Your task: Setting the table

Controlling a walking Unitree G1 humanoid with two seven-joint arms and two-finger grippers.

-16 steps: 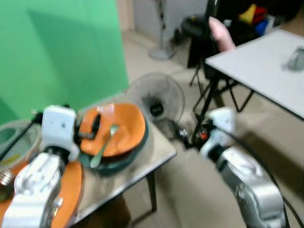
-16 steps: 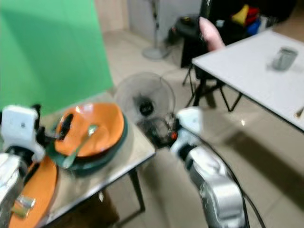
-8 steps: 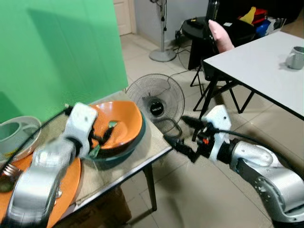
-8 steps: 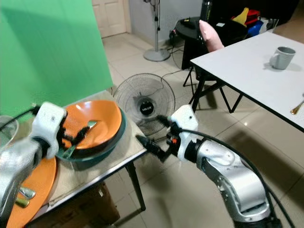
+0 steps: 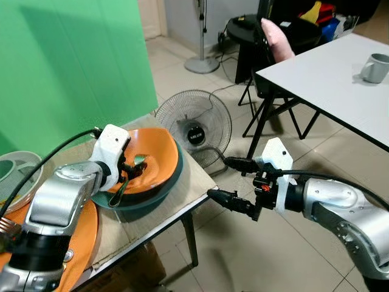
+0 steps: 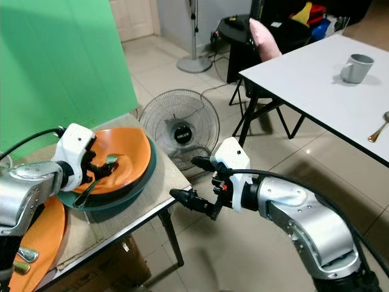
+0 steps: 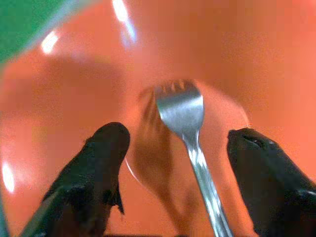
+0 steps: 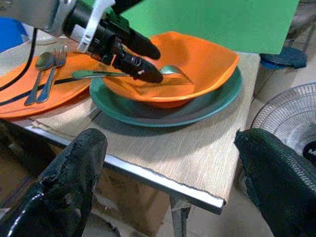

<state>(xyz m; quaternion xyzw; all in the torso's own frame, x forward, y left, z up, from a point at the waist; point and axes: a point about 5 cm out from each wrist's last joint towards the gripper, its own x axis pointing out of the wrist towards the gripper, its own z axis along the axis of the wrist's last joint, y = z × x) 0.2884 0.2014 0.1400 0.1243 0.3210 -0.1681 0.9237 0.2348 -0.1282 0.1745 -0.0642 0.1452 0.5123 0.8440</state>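
Partly hidden fork (image 7: 190,126), orange bowl (image 5: 155,159) — left gripper (image 7: 173,163) straddling.

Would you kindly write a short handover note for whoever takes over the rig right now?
Left hand: open, fingers either side of the fork lying in the orange bowl, not gripping it.
Right hand: open, holding nothing, off the side table's edge above the floor.
The orange bowl sits in a green plate on the side table.
The white table holds a mug and a spoon.
Done: nothing lifted yet.
Left: grasp the fork and carry the dishes across.
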